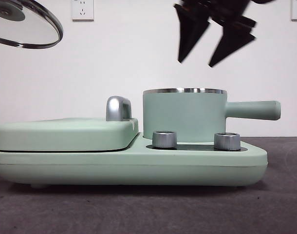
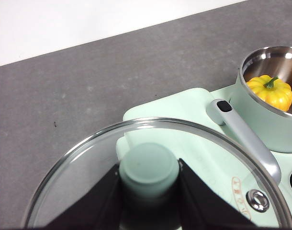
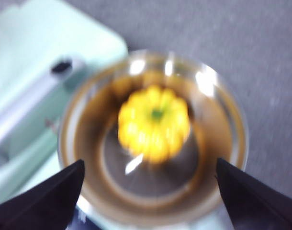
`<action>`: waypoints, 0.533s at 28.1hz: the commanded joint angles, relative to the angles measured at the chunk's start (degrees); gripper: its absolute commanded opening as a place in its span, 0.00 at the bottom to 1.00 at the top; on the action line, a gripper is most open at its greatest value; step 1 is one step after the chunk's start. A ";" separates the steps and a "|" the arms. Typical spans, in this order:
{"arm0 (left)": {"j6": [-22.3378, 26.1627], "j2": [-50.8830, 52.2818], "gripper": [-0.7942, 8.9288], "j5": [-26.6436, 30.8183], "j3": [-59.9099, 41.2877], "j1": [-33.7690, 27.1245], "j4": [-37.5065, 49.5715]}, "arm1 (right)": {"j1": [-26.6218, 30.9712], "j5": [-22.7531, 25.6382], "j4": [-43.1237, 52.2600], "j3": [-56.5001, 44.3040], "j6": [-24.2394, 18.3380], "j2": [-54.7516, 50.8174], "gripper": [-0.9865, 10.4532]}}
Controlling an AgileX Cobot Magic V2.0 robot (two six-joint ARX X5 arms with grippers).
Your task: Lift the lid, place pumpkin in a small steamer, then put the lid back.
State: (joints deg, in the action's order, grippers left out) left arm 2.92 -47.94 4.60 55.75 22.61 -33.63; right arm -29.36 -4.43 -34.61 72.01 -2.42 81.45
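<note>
Currently, entries for this moment:

Progress: the lid [image 2: 155,191] was off and the pumpkin [image 3: 153,122] already sat on the floor of the small steamer [image 1: 185,116]; judged two steps done, only the re-lidding left.

Left gripper [image 2: 149,184]: jaws clamped on the lid's mint-green knob, the glass disc hanging tilted beneath them. In the front view the lid [image 1: 23,22] was held high, well off to one side of the pot and clear of the flat cover [image 1: 65,134].

Right gripper [image 1: 215,43]: jaws spread wide and holding nothing, hanging directly above the pot mouth (front view blurred, so it was probably in motion). Its wrist view showed the pumpkin straight below, between the two jaw tips and not touched by either.

Pumpkin: upright, stem up, roughly central in the pot with steel floor visible around it.

Edges: the steel rim of the steamer was fully exposed; its straight side handle [image 1: 253,110] pointed away from the lid side. The chrome handle [image 1: 118,108] on the flat cover stood between the held lid and the pot, lower than the pot's rim.

Open room: the air over the pot was occupied by the right gripper. Judgement: it must clear before the lid can cross over and come down square on the rim.
</note>
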 commanded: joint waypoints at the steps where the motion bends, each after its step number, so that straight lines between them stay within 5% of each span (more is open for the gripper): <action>1: -0.94 0.02 0.09 0.13 0.79 0.24 1.29 | -0.50 0.02 5.88 -7.96 2.40 -6.40 0.46; 8: -1.07 -1.16 0.09 -0.79 0.79 0.39 1.86 | -0.50 2.27 11.63 -28.65 2.62 -26.36 0.46; 15: -1.07 -6.64 0.09 -10.49 0.79 0.87 3.32 | -0.50 2.38 10.38 -36.65 2.47 -37.31 0.39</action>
State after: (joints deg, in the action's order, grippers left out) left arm 2.07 -54.02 -5.06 55.75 23.14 -32.49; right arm -29.52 -2.26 -24.47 35.27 -0.54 44.69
